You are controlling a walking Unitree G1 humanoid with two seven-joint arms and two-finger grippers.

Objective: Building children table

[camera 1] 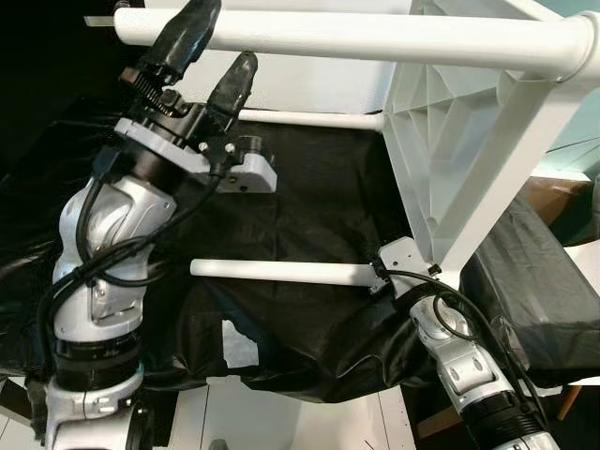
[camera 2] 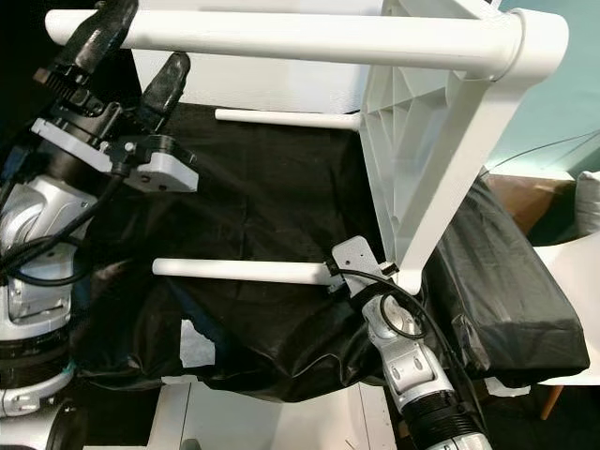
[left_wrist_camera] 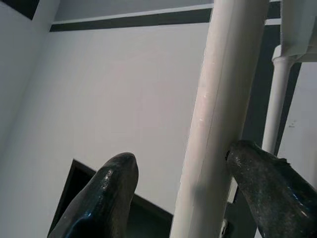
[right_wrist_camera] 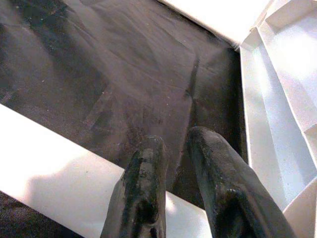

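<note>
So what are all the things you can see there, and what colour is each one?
Table legs: three, white tubes; one across the top between the left gripper's fingers, one low in the middle by the right gripper, one further back.
Table top: one, white, ribbed underside, tipped on edge at the right.
Cloth: one, black, wrinkled, spread under the table parts.
Floor: white boards at the bottom.
Left gripper: black fingers open around the top leg, silver arm.
Right gripper: black fingers close together beside the low leg, silver arm.
</note>
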